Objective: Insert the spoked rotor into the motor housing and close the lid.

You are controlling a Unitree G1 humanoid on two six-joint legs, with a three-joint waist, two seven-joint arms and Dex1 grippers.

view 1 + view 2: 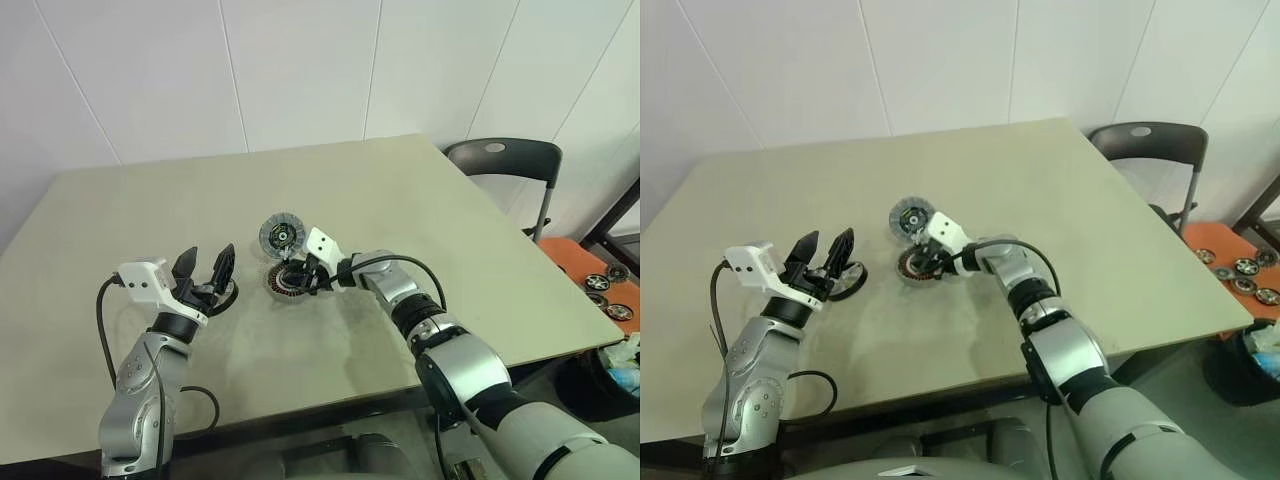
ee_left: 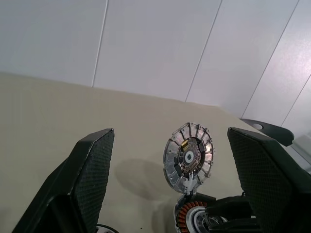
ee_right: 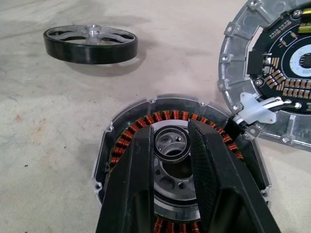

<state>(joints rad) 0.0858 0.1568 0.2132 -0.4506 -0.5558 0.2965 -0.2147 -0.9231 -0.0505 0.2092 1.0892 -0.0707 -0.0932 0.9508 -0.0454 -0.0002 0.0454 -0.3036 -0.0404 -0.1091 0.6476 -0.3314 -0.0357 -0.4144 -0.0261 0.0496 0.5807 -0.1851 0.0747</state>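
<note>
1. Copper-brown windings ring the motor housing (image 3: 180,179), which lies flat on the table (image 1: 420,230) directly under the right gripper (image 3: 172,145). Its two black fingers (image 3: 131,184) stand close together, with a narrow gap, over the dark centre hole; they seem to touch or pinch the inner ring there, but a firm hold cannot be confirmed.
2. The lid (image 3: 277,73) stands tilted up just beyond the right gripper, attached at the housing's far edge by a white connector with wires, so its inner circuit face looks toward the left gripper.
3. The spoked rotor (image 3: 91,42) lies flat on the table, apart from the housing, just below and beside the left gripper (image 1: 205,270). The left gripper hovers above it with its fingers spread wide and holds nothing.
4. The step in hand appears to be steadying the housing, so that the rotor can go in.
5. To do it well, the right gripper should keep the housing flat and not push the lid or its wires.
6. The left gripper should come down over the rotor's dark rim, close on it evenly and lift it level.
7. The right fingers probably must leave the centre before the rotor's hub comes down there.
</note>
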